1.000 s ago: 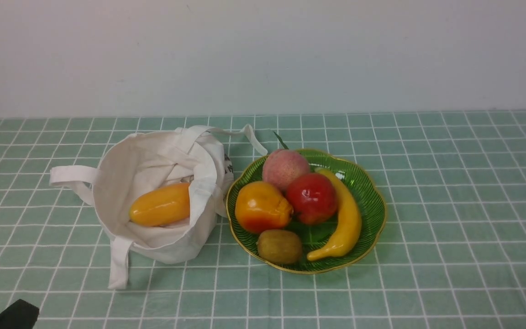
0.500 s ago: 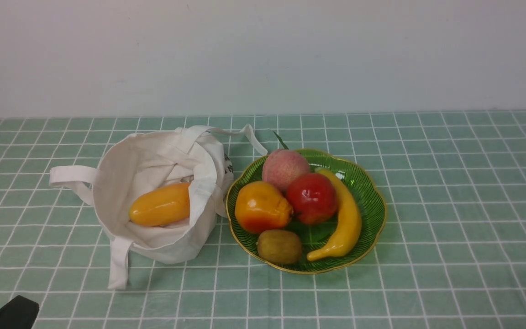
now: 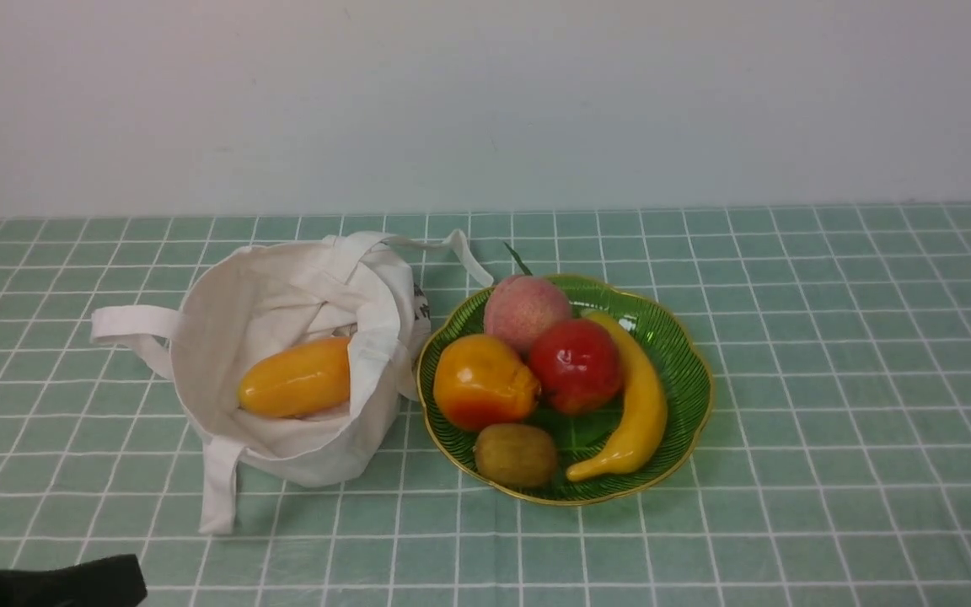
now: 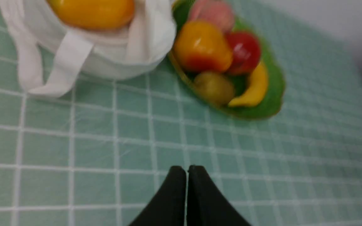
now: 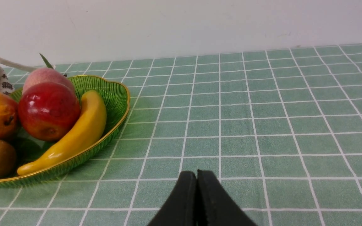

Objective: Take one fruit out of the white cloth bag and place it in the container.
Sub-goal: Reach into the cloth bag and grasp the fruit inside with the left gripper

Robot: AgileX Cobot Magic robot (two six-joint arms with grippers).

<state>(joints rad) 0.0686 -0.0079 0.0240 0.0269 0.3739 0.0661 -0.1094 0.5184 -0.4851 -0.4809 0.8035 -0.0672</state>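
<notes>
A yellow-orange mango (image 3: 295, 378) lies inside the open white cloth bag (image 3: 283, 303) at the left; the left wrist view shows the mango (image 4: 93, 12) in the bag (image 4: 105, 53) too. Right beside the bag stands the green ribbed plate (image 3: 679, 362) with gold rim, also seen as the plate (image 5: 112, 94) in the right wrist view. My left gripper (image 4: 186, 171) is shut and empty, well above the cloth in front of the bag; a dark part of it (image 3: 56, 582) shows at the front view's bottom left. My right gripper (image 5: 196, 175) is shut and empty, to the right of the plate.
The plate holds a peach (image 3: 526, 310), a red apple (image 3: 575, 364), a banana (image 3: 633, 405), an orange persimmon-like fruit (image 3: 482, 381) and a kiwi (image 3: 516, 453). Bag straps (image 3: 220, 485) trail onto the green checked tablecloth (image 3: 831, 379). A white wall stands behind.
The left arm's dark tip has pushed farther into the front view's bottom-left corner, moving right. Bag, mango and plate have not moved.
</notes>
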